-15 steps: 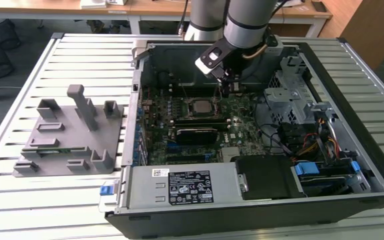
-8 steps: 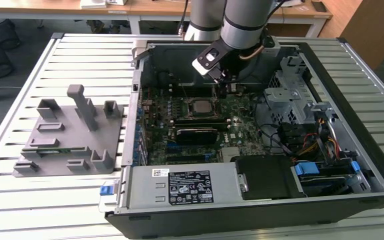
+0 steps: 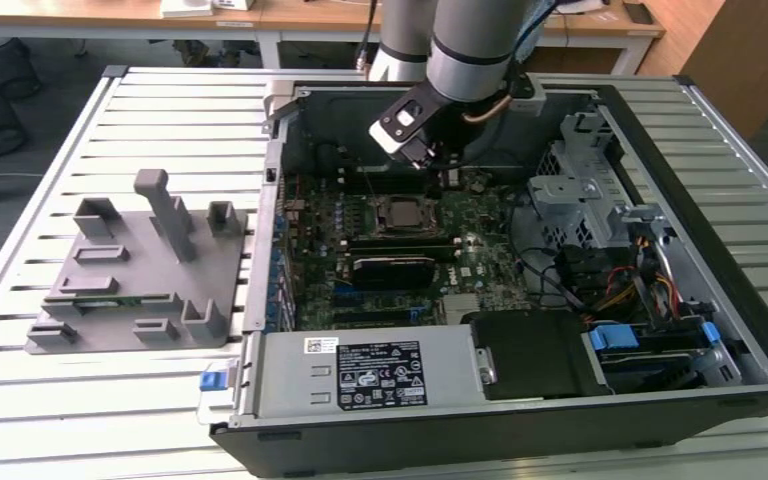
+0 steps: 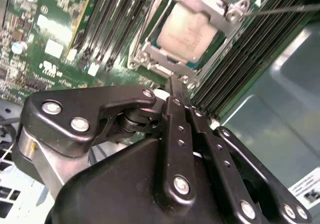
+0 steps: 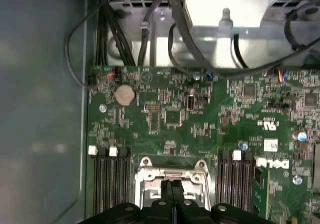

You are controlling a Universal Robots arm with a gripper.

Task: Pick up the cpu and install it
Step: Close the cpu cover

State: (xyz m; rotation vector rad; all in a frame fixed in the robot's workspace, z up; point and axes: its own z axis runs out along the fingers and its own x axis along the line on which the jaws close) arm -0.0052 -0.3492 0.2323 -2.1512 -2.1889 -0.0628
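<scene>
The cpu (image 4: pixel 187 30), a silvery-grey square plate, lies inside the metal socket frame (image 4: pixel 150 54) on the green motherboard (image 3: pixel 471 215). In the exterior view the socket (image 3: pixel 400 213) sits mid-board, and my gripper (image 3: pixel 440 165) hangs just behind and above it, inside the open computer case. Both wrist views show the black fingers pressed together with nothing between them. The gripper (image 4: pixel 172 80) ends a short way from the cpu's near edge, and in the first wrist view the gripper (image 5: pixel 172 184) overlaps the socket frame (image 5: pixel 150 175).
The case walls (image 3: pixel 275 200) ring the board. A drive cage (image 3: pixel 584 185) and cable bundle (image 3: pixel 624 280) crowd the exterior view's right, and a labelled power supply (image 3: pixel 371 372) sits in front. A black block (image 3: pixel 391 270) lies near the socket. A grey fixture (image 3: pixel 144 270) stands on the slatted table.
</scene>
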